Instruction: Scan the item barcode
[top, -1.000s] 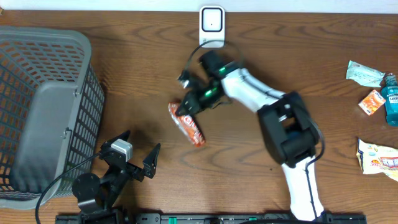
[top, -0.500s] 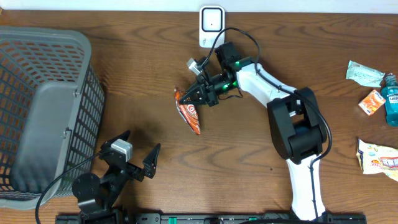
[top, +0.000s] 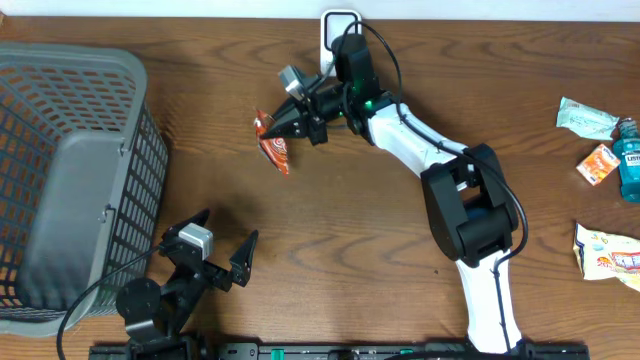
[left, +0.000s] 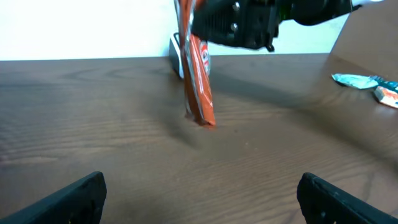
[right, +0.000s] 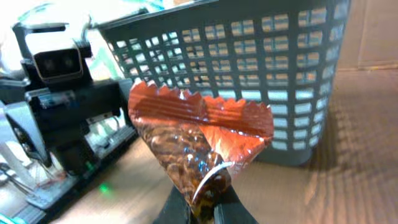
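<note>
Hanging from the tightly clenched right gripper (top: 292, 120), the orange snack packet (top: 272, 145) is held over the table (top: 350, 250), left of the white scanner (top: 330, 17) at the far edge. It is pinched partway along between the fingertips (right: 180, 210), and its serrated end is turned toward the grey basket (top: 60, 80). The left gripper (top: 222, 240) is spread wide and empty beside the basket.

I count one snack packet (top: 272, 148) in my right gripper (top: 288, 124), one basket (top: 70, 62), one scanner (top: 328, 20), one bottle (top: 629, 160), one small box (top: 598, 165), one green packet (top: 585, 117), one yellow packet (top: 608, 250).
</note>
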